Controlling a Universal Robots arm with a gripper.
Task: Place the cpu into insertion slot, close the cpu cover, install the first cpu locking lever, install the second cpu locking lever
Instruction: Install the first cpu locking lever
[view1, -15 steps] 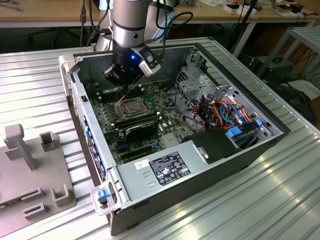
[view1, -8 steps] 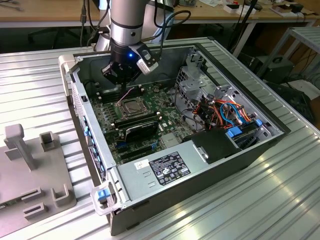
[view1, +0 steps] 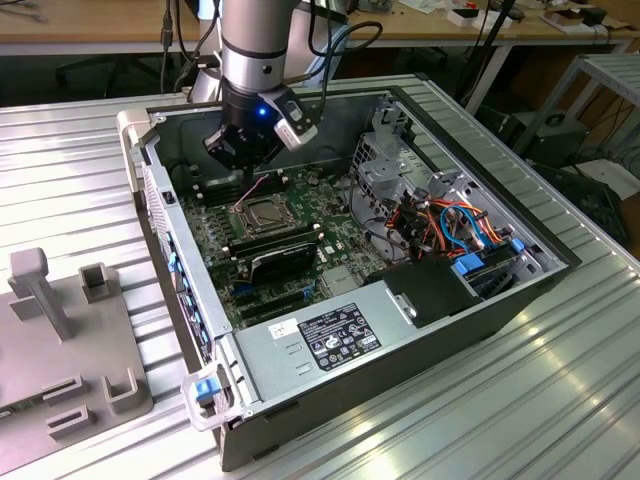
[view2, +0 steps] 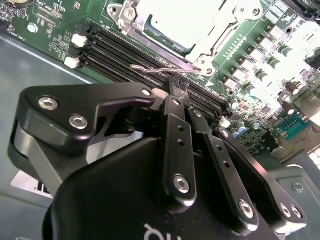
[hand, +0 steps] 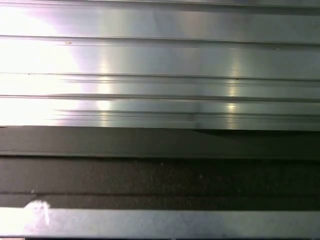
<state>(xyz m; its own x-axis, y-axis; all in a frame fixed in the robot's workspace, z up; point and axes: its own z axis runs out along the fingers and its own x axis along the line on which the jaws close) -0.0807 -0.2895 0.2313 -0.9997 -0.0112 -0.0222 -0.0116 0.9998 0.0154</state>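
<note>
The cpu (view2: 167, 22) sits in the insertion slot (view1: 262, 212), its pale metal top showing through the window of the cpu cover (view2: 220, 30), which lies flat over it. The slot is on the green motherboard (view1: 330, 195) inside an open computer case (view1: 520, 290), which rests on a ribbed metal worktop (view1: 560, 400).

The gripper (view2: 176, 86) hangs just beside the insertion slot, on the side away from the power supply (view1: 340, 335). In the exterior view it is low inside the case, with the arm (view1: 255, 50) rising straight up above it. In the second wrist view its black fingers (view2: 175, 125) are drawn together with no gap showing between the tips.

A thin wire locking lever (view2: 152, 68) slants up from a corner of the insertion slot on the side nearest the gripper, with a small hook at its free end. The fingertips are right at this lever, but I cannot tell whether they pinch it or only touch it. Long black memory slots (view2: 120, 50) run along that same side of the insertion slot, passing under the fingertips.

On the opposite side of the insertion slot, toward the power supply, lies a black expansion card (view1: 280, 255). Orange and blue cables (view1: 450, 225) lie well apart from the slot, toward the exterior view's right. A grey plastic fixture (view1: 60, 330) stands on the worktop outside the case.
</note>
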